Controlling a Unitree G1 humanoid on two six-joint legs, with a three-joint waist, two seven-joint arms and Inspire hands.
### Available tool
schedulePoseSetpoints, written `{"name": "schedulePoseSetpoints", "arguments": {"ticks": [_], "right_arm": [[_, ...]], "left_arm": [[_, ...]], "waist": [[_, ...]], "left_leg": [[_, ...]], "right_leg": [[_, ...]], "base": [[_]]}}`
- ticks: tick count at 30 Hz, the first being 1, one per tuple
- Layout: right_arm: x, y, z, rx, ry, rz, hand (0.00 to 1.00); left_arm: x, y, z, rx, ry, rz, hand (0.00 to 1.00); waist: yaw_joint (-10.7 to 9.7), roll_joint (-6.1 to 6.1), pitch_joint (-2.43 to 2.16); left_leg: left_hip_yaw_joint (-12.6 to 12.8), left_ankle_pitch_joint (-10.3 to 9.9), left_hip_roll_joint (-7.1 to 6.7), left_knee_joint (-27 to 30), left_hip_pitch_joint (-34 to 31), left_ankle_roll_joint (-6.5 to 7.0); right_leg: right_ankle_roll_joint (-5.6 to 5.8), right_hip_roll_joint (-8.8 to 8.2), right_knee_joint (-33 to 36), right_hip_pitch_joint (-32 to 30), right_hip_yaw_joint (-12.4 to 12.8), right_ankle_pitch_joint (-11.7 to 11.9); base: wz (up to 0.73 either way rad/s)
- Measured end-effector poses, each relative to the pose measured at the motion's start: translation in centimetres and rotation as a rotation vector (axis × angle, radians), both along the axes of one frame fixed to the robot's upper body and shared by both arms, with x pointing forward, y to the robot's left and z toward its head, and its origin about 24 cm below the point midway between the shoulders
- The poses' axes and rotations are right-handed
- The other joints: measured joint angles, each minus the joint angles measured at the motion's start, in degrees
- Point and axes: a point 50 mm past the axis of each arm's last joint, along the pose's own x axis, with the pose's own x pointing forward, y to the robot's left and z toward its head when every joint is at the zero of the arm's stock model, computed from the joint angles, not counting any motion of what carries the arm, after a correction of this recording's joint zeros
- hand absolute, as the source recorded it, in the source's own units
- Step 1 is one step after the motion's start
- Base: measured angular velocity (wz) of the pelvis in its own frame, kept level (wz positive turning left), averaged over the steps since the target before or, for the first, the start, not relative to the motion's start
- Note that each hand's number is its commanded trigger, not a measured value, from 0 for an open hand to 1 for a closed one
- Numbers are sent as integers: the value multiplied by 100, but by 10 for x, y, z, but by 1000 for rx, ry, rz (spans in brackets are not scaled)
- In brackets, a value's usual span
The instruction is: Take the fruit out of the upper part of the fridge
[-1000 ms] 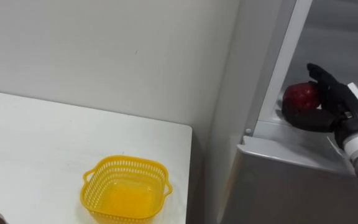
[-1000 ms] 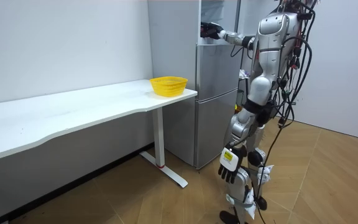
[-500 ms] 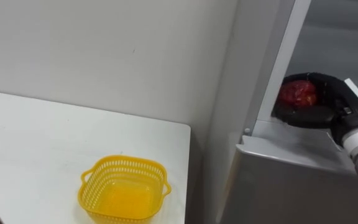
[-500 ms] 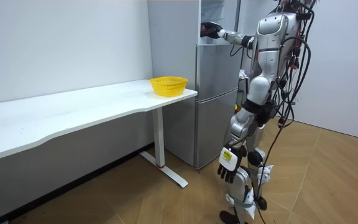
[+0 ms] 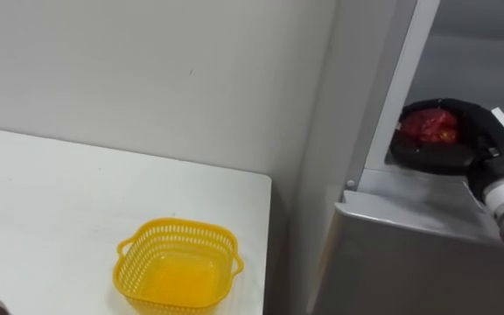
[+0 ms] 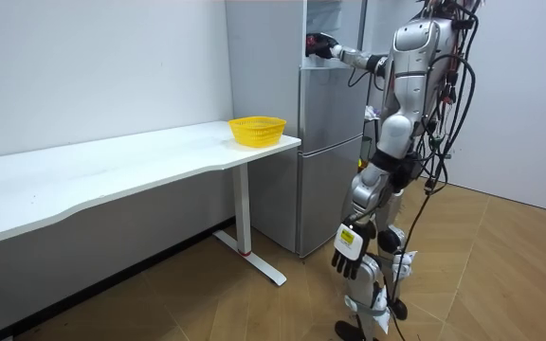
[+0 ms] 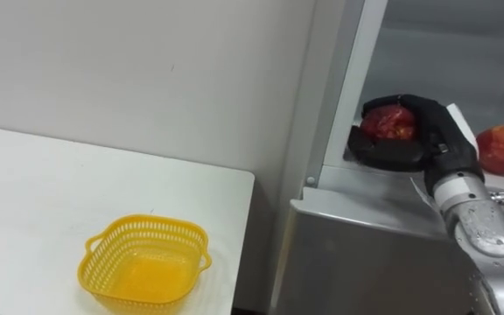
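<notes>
Since a second ago right hand [image 5: 479, 140] went from spread to curled over red apple [image 5: 429, 124] in upper fridge [image 5: 392, 254], thumb beneath; left hand [image 6: 349, 252] hangs slack.

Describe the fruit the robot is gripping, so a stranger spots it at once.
Start at the grey fridge beside the white table. In its open upper compartment, the right hand curls round one red fruit; a second red fruit to its right lies free.
</notes>
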Motion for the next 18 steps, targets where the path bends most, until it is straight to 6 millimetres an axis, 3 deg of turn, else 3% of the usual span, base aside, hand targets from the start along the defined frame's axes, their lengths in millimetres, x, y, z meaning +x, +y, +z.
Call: {"name": "schedulePoseSetpoints", "arguments": {"ticks": [4,10,13,18], "right_arm": [[-1,9,4,-30,-35,-18,100],[-23,24,2,-97,-111,-31,100],[-32,32,0,-137,-141,-44,100],[-52,37,-3,-200,-199,-86,100]], "left_arm": [[1,-2,0,-3,2,-16,0],[1,-3,-1,-6,-13,-14,0],[-1,-4,-1,-7,-16,-12,0],[-5,-4,-1,6,-32,-14,0]], "waist": [[-44,83,-16],[-90,284,-73],[-194,376,-72],[-241,391,-66]], "left_leg": [[11,0,0,14,-9,0],[11,0,-2,15,-4,0],[14,1,-2,15,8,0],[26,2,-5,18,1,0]], "right_leg": [[0,1,-3,-19,15,0],[1,-5,-8,-37,4,1],[1,-6,-6,-35,21,1],[0,-10,4,-46,17,1]], "base": [[-1],[0],[0],[-1]]}}
